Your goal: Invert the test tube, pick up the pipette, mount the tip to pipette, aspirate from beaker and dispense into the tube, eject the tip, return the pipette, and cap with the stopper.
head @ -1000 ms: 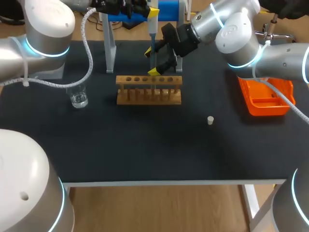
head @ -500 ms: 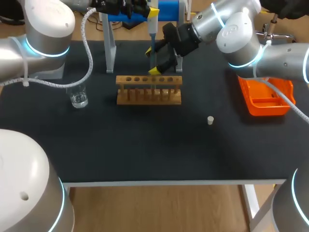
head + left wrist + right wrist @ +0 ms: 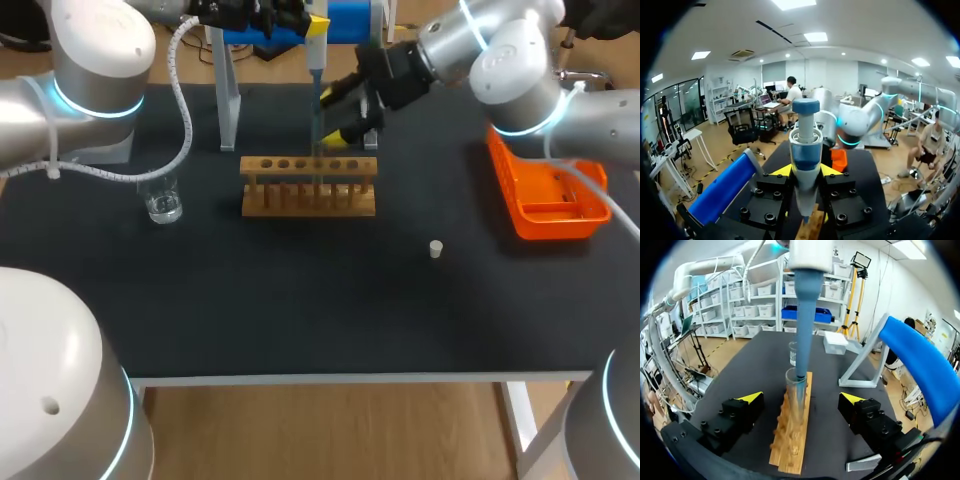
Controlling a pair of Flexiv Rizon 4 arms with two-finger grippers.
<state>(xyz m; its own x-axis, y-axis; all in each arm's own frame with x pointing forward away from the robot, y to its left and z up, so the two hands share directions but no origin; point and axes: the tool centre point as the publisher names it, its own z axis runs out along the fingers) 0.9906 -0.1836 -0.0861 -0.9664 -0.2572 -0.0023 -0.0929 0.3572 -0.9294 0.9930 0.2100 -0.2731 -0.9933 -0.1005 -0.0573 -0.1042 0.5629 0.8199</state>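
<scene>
The black tabletop [image 3: 300, 300] carries everything here, with the left arm [image 3: 95, 75] coming in over its far-left corner and the right arm [image 3: 520, 70] over its far-right corner. A blue pipette stand [image 3: 350, 20] on white legs sits at the far edge. An orange tray [image 3: 548, 215] lies close to the right edge. The wooden rack [image 3: 308, 198] stands in the middle of the tabletop, toward the far edge. The left claw [image 3: 806, 171] is clenched on the pipette [image 3: 805, 145], with a yellow tip pressed to each side of the white and blue body, and it holds the pipette upright above the rack. In the right wrist view the pipette's blue shaft comes straight down and its lower end sits in the mouth of the test tube [image 3: 796, 390]. The tube stands upright in one of the rack's holes. The right claw [image 3: 341, 114] is released, with its two fingers spread wide to either side of the tube and touching neither it nor the pipette. A small glass beaker [image 3: 162, 200] stands toward the left edge, well apart from the rack. The white stopper [image 3: 436, 249] lies alone between the rack and the tray, nearer the front edge than both.
</scene>
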